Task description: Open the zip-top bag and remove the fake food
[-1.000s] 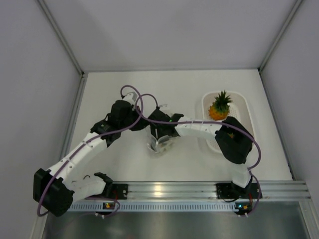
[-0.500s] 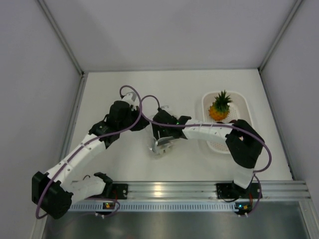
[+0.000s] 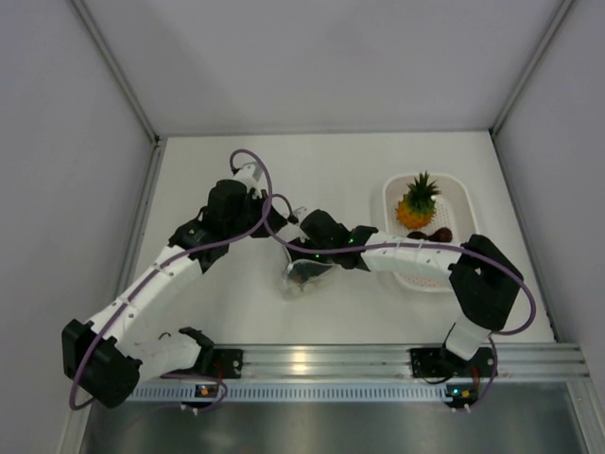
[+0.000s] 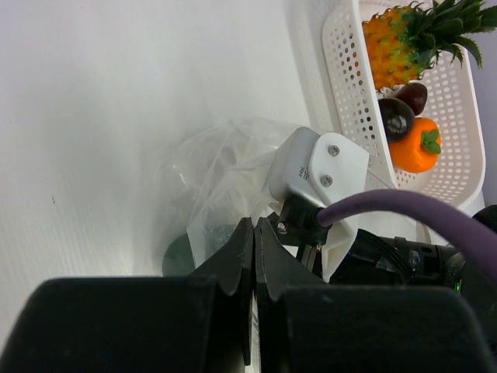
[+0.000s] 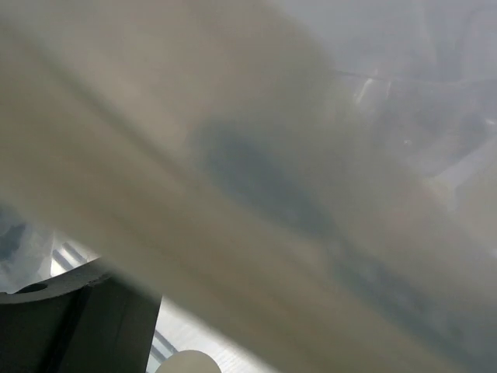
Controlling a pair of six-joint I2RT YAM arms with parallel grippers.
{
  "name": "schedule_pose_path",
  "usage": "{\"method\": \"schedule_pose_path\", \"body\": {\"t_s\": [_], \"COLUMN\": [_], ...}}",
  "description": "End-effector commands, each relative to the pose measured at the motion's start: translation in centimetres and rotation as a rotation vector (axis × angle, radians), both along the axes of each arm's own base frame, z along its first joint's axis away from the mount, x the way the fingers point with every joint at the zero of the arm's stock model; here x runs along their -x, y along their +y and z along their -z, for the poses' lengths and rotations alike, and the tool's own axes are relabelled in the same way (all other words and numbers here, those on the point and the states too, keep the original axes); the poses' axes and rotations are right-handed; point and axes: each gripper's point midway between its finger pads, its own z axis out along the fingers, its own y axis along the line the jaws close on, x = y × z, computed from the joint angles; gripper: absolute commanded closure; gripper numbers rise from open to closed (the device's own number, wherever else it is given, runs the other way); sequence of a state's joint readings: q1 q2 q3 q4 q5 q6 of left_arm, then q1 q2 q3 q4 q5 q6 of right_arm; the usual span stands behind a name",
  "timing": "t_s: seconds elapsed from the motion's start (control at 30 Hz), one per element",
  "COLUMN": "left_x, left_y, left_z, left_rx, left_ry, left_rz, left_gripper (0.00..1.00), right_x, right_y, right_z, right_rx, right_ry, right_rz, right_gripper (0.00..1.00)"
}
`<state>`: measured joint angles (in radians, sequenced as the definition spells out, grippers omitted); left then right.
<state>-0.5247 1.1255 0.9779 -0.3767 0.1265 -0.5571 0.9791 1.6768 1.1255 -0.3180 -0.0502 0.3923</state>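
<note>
zip-top bag (image 4: 210,167) sits mid-surface (image 3: 359,170), between the two arms, left of the white basket (image 4: 342,93). It is crumpled and the mouth looks open.

Dark green piece (image 4: 180,252) shows through the plastic, so it is in the bag. Pineapple (image 4: 392,50), orange fruit (image 4: 415,148) and dark brown pieces (image 4: 396,116) are in the basket.

Left hand (image 4: 254,229) has its fingers fully together, and it looks pinched on the bag's edge, holding it up.

Right hand (image 3: 307,263) is pushed into the bag mouth. Its wrist cam is smeared over by plastic; the hand is open, but whether it holds anything can't be told.

Step, by my read: fishing out the last item, with most of the job done. Next move needs the right hand to close on the green piece and back out along the opening while the left keeps the lip pinned. Main risk is grabbing film instead of food.

Compared with 1 s ago, the right forearm has swung down and right, off the basket, so the dark piece there is now exposed. The right hand has risen a little. Left wrist has shifted slightly up and left. The bag is in the same spot.
</note>
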Motion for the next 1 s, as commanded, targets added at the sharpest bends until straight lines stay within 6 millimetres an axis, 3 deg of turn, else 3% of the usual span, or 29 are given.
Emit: {"method": "schedule_pose_path", "body": {"t_s": [0.0, 0.27, 0.47, 0.57, 0.7, 0.97], "left_x": [-0.7, -0.4, 0.1, 0.2, 0.2, 0.3], "left_y": [-0.5, -0.7, -0.7, -0.4, -0.1, 0.0], "left_z": [-2.4, -1.6, -0.7, -0.4, 0.0, 0.5], "left_rx": [0.024, 0.025, 0.016, 0.006, -0.010, -0.011], "left_ry": [-0.064, -0.041, -0.030, -0.031, -0.033, -0.020], "left_rz": [0.012, 0.032, 0.049, 0.044, 0.034, 0.031], "left_gripper": [1.00, 1.00, 1.00, 1.00, 1.00, 1.00], "right_x": [0.4, -2.5, -3.4, -3.2, -1.0, -0.1], "right_y": [0.8, 0.5, 1.8, 2.4, 3.7, 2.8], "right_z": [-0.1, 0.3, -0.1, 0.6, 1.5, 4.1], "right_rx": [0.014, 0.035, 0.007, 0.027, -0.006, 0.075], "right_ry": [-0.066, -0.183, -0.229, -0.203, -0.113, -0.051], "right_rz": [-0.102, 0.063, 0.043, 0.007, -0.111, -0.147], "right_gripper": [0.27, 0.26, 0.26, 0.25, 0.25, 0.25]}}
